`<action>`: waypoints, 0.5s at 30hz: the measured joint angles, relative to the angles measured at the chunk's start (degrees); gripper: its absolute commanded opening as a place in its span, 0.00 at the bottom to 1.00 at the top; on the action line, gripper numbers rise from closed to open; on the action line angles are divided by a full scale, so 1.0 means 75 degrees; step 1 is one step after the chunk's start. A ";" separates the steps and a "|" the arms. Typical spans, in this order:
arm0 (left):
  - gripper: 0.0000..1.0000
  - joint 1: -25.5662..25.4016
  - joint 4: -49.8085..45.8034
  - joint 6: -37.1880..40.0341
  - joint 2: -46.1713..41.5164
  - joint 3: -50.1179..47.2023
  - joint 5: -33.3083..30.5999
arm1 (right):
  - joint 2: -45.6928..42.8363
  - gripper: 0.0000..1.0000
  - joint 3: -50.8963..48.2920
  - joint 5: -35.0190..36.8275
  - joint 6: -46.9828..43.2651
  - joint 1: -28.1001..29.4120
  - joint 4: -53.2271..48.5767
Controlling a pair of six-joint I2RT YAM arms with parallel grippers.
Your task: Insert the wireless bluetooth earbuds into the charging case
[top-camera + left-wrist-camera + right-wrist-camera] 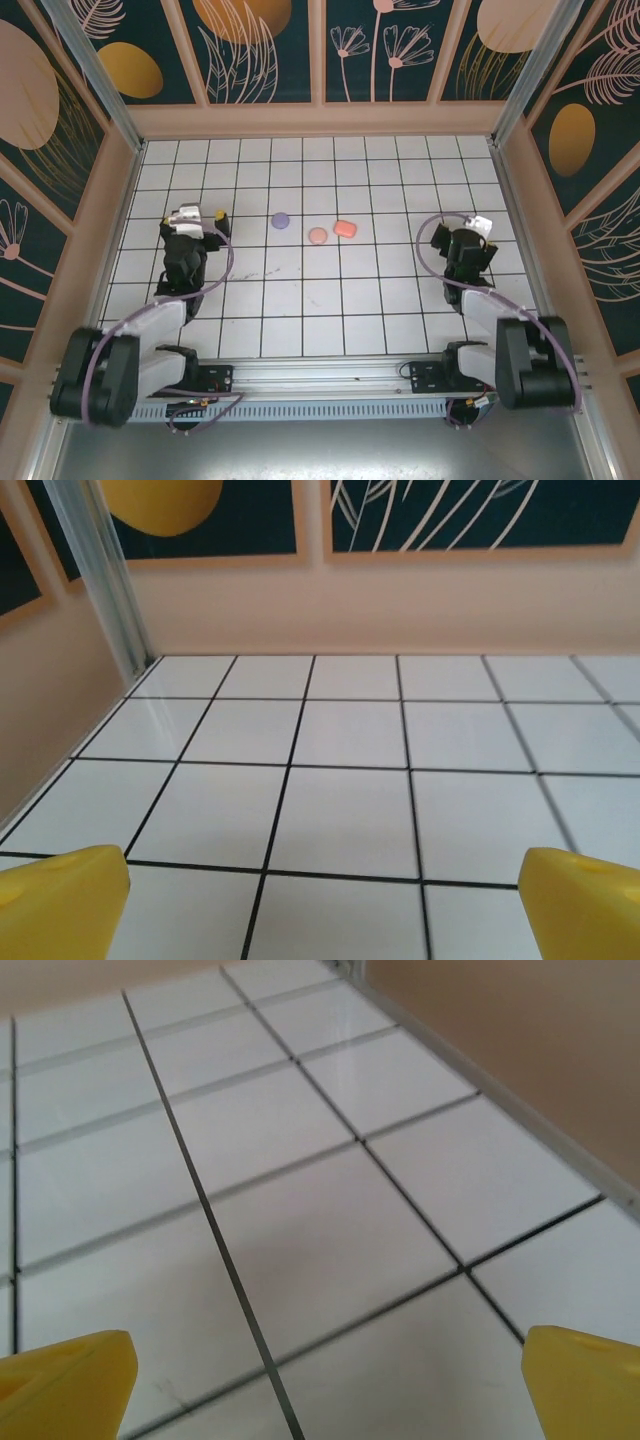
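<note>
Lilac puck (281, 219), two pink pucks (318, 236) right of it: details too small to tell. Left fingertips (60, 905) and right fingertips (585, 1380) are cropped at the bottom.

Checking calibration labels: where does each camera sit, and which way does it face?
Top: above and behind the arms, looking down at the tiled table; shows left gripper and right gripper.
Left wrist: low over tiles, facing the back wall and corner post; open left gripper.
Right wrist: tilted down at tiles beside the right wall; open right gripper.
Shared: all three see the table.

three small cases (318, 236) lie in a row on the table (400, 290), between the left arm (185, 262) and the right arm (466, 258).
</note>
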 measured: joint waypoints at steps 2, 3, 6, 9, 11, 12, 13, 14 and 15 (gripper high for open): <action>0.99 0.0099 0.0962 0.0108 0.0778 -0.0458 0.0026 | 0.0525 0.99 -0.0233 -0.0312 -0.0210 -0.0085 0.1072; 0.99 0.0175 0.1122 0.0125 0.0968 -0.0577 0.0111 | 0.0737 0.99 -0.0329 -0.0525 -0.0251 -0.0169 0.1667; 0.99 0.0688 0.1746 0.0073 0.1364 -0.0656 0.0551 | 0.1661 0.97 -0.0504 -0.1148 -0.0460 -0.0423 0.3483; 0.99 0.1008 0.2212 -0.0044 0.1763 -0.0481 0.0909 | 0.2046 0.99 -0.0414 -0.1877 -0.0621 -0.0487 0.3786; 0.99 0.1230 0.2229 -0.0169 0.1816 -0.0300 0.1221 | 0.2046 0.99 -0.0344 -0.2008 -0.0697 -0.0504 0.4028; 0.99 0.1294 0.2241 -0.0201 0.1816 -0.0248 0.1294 | 0.2046 0.99 -0.0338 -0.2014 -0.0740 -0.0484 0.4150; 0.99 0.1352 0.2267 -0.0251 0.1816 -0.0201 0.1370 | 0.2046 0.99 -0.0323 -0.2098 -0.0758 -0.0466 0.4243; 0.99 0.1370 0.2279 -0.0280 0.1816 -0.0181 0.1434 | 0.2046 0.99 -0.0303 -0.2215 -0.0775 -0.0478 0.4264; 0.99 0.1370 0.2288 -0.0297 0.1816 -0.0175 0.1480 | 0.2046 0.99 -0.0280 -0.2317 -0.0781 -0.0498 0.4264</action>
